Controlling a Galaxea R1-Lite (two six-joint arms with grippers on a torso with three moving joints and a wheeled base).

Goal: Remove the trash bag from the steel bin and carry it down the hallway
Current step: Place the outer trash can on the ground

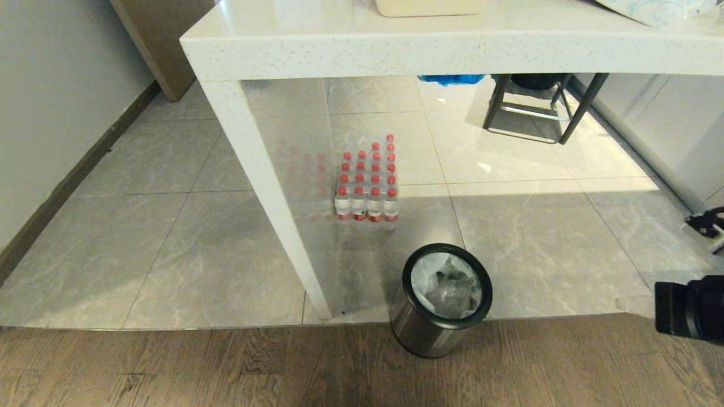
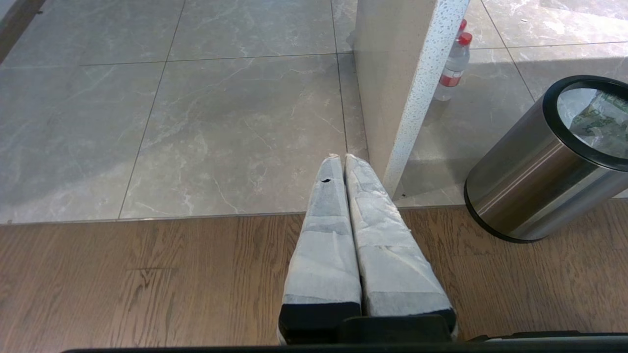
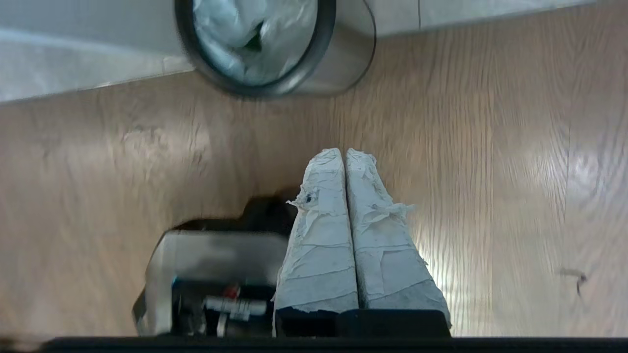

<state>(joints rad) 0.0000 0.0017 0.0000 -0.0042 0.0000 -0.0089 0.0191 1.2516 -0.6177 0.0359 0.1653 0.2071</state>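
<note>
**Approach to the bin: bag not yet taken**

The trash bag (image 1: 447, 285) is seen lying crumpled inside the steel bin (image 1: 430, 333), below the black ring rim; faint green print is made out on it in the left wrist view. No handle loop can be picked out. The bin is stood upright at the seam where grey tile meets wood flooring, just beside the white leg of the counter (image 1: 266, 186). A pack of red-capped water bottles (image 1: 367, 186) is set on the tile under the counter, near the bin but apart from it.

The right hand (image 3: 346, 154) is held above the wood floor, well short of the bin, its taped fingers pressed together and nothing gripped. Only a dark part of the right arm is caught at the right edge of the head view. The left hand (image 2: 343, 159) is parked over the floor seam beside the counter leg, fingers likewise together and empty.

The step in hand is judged to be the reach toward the bin. Next, the right fingers would need to be parted, brought over the rim, and lowered onto a raised fold of the bag before any lift is tried.
</note>
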